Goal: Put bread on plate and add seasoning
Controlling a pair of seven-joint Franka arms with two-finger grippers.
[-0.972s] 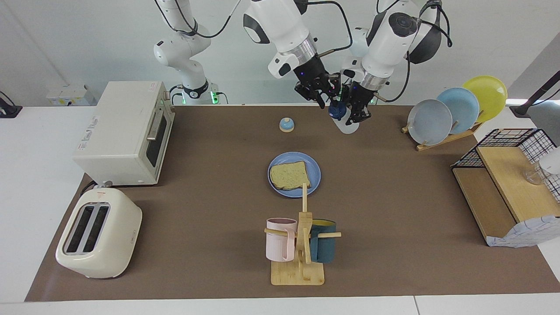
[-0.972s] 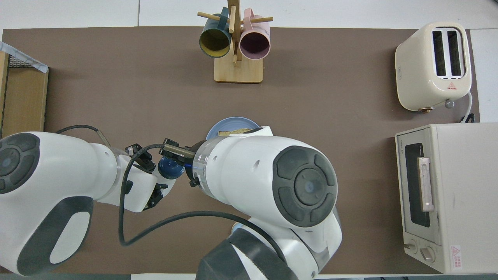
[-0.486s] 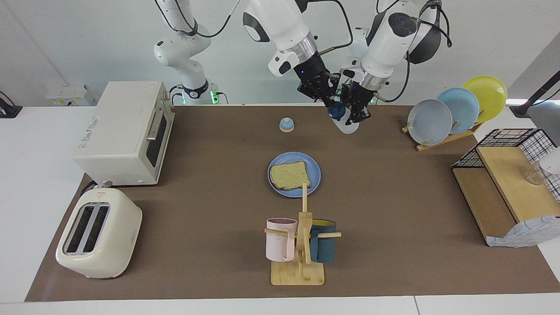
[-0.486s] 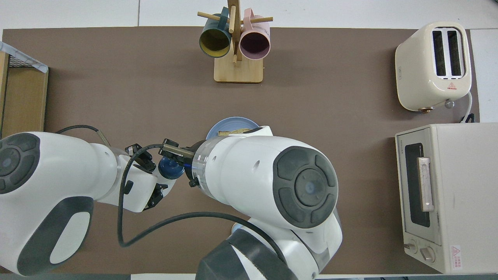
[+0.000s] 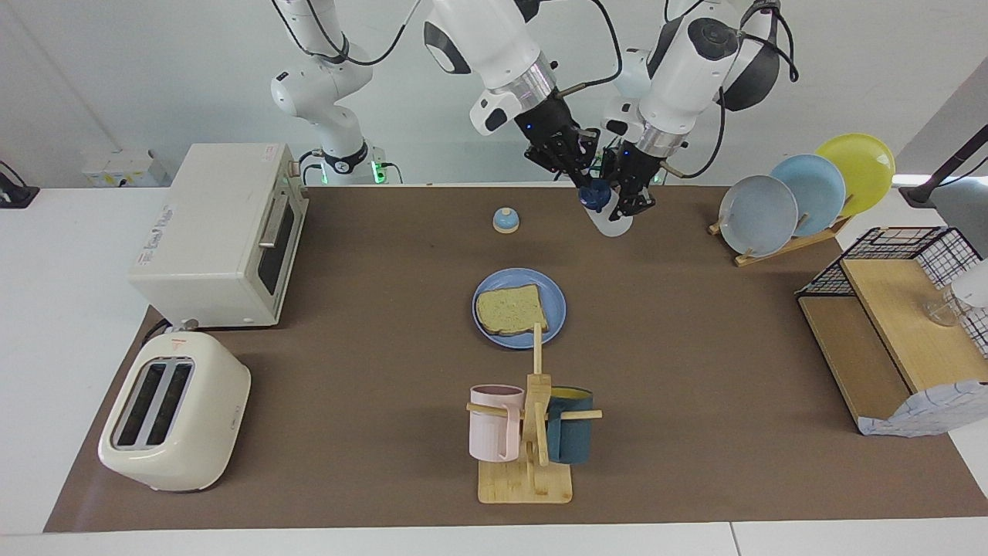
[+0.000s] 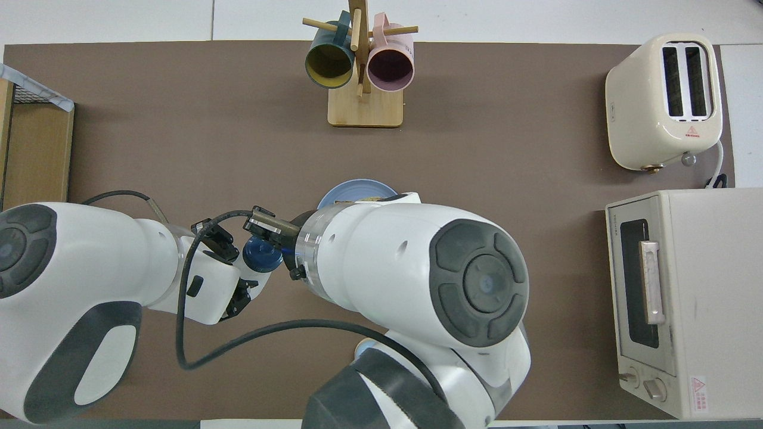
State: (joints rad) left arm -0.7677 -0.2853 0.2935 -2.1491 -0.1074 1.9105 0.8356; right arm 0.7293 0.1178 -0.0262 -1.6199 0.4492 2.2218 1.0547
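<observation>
Since a second ago the right gripper (image 5: 580, 171) has lifted slightly and closed in on the cap (image 5: 593, 198), while the left gripper (image 5: 631, 202) stays clamped on the seasoning (image 5: 612, 219), held tilted above the table. Whether the right fingers are open or pinching the cap cannot be told. Well below both grippers in the facing view, the bread (image 5: 511, 309) already lies on the plate (image 5: 556, 303). Uncapping seems the step in hand; next the right gripper must twist the cap off, then the bottle travels over the bread.
</observation>
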